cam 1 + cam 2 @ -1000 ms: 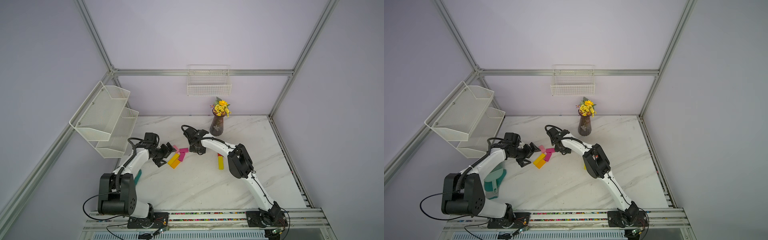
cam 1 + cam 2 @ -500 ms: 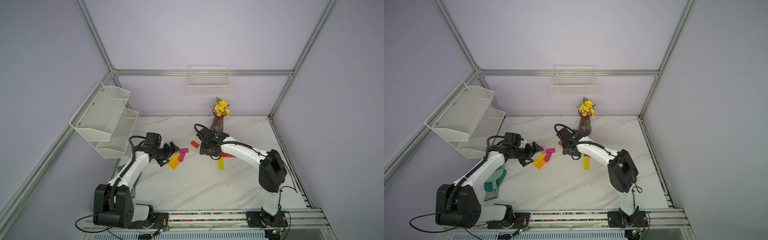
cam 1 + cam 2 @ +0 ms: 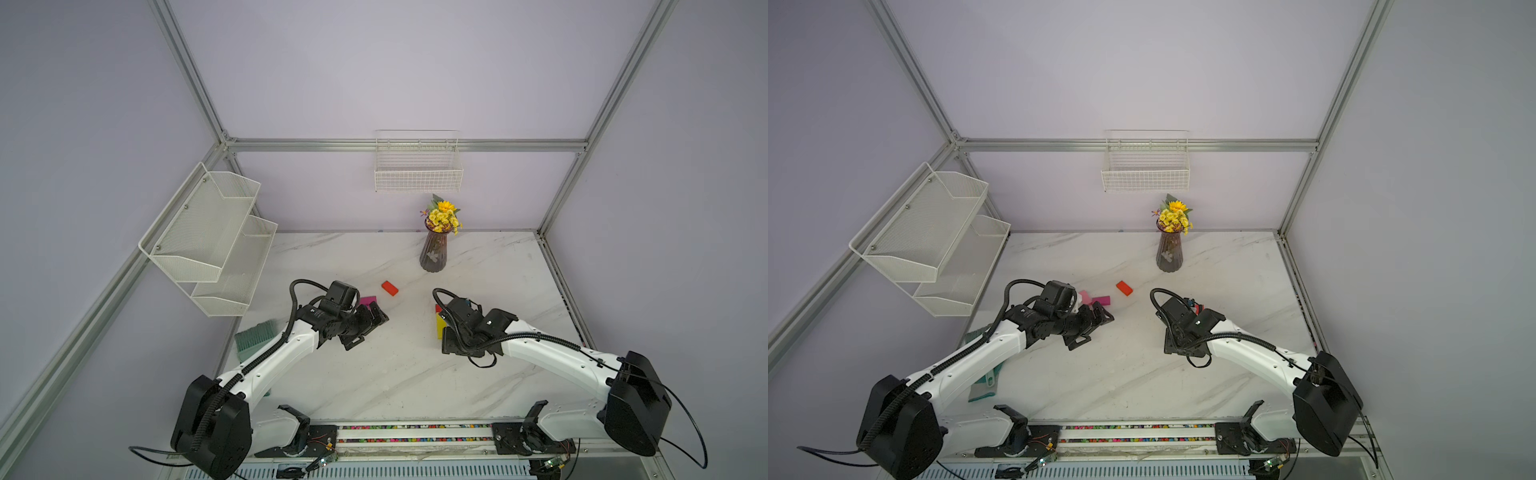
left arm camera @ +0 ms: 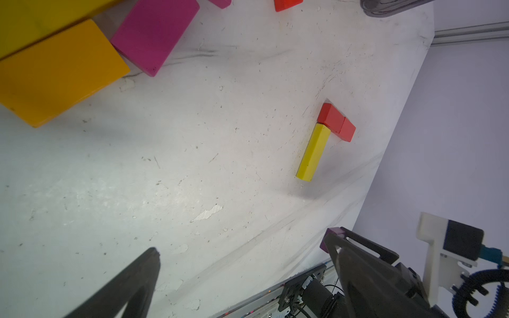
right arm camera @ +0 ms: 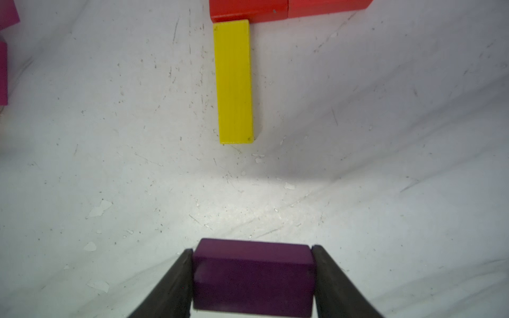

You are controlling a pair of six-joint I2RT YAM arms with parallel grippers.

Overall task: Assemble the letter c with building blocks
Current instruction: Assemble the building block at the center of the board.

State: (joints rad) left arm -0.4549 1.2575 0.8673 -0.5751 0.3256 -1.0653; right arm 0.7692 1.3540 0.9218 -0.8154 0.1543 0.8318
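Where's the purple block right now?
In the right wrist view the purple block is pinched in the right gripper, a little right of the table middle, with a gap to the long yellow block and its free end.

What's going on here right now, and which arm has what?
The right arm holds a purple block in its jaws, just off the free end of a long yellow block lying flat on the table. Two red blocks sit end to end across the yellow one's other end, making a corner of the C. The left arm has its jaws open and empty near the spare orange block and magenta block. A loose red block lies toward the vase.
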